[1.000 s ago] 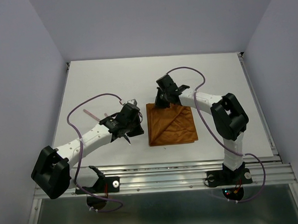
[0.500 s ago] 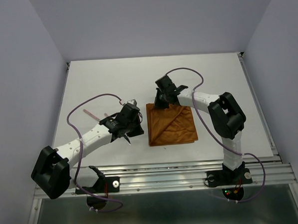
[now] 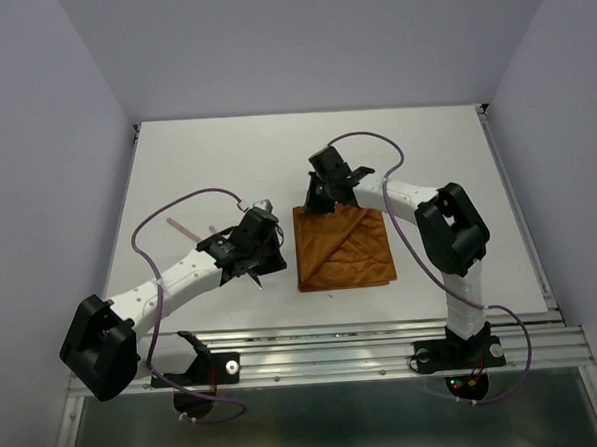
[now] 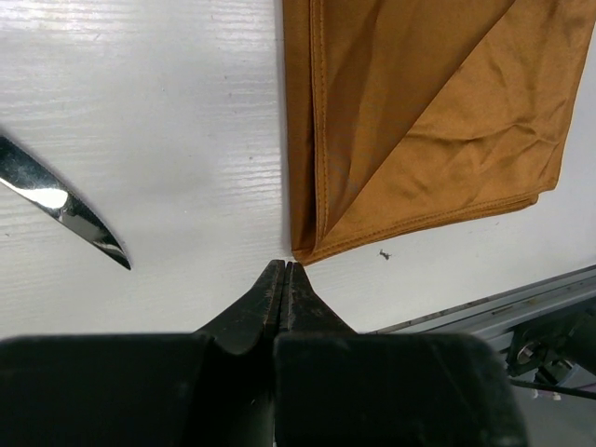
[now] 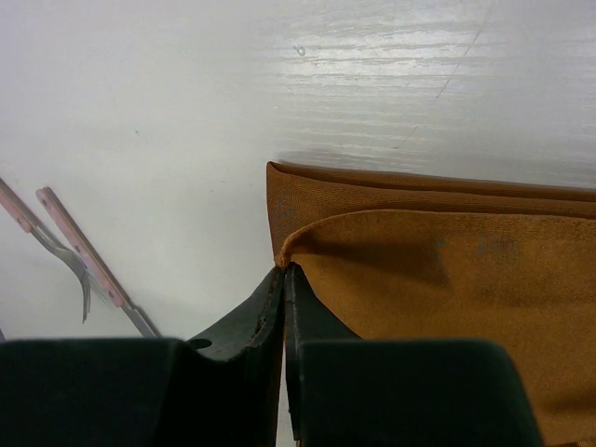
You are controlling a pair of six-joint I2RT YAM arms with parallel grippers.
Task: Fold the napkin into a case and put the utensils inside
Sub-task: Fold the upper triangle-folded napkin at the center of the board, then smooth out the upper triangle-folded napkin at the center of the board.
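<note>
White worktop [image 3: 205, 158] fills most of the top view, pale walls [image 3: 299, 43] on three sides and a metal rail [image 3: 334, 334] along the near edge. Left arm [image 3: 171, 280] stretches diagonally from its base twd centre; right arm [image 3: 449, 236] rises from its base and reaches back left over the cloth's far edge. Purple cables [image 3: 177, 205] loop off both arms above the worktop. The napkin [image 3: 345, 249] lies flat a bit right of centre, folded to a rectangle w/ a diagonal flap on top, between the two arms. The utensils [image 3: 179, 227] are left of it, well apart from the cloth; the left arm's wrist sits betw them and the napkin and hides part of them from above. From the right wrist cam I see a fork [image 5: 65, 263] and a second pink-handled pc beside it; the left wrist cam catches a knife blade [image 4: 65, 209] on the bare surface. Left hand [image 4: 284, 270] is closed, nothing in it, tips just beside the napkin's near-left corner. Right hand [image 5: 284, 272] is closed to a sliver, tips at the corner of the upper layer at the far-left end; can't tell if cloth is pinched. Tiny dark speck [image 4: 385, 253] just off the near edge.
</note>
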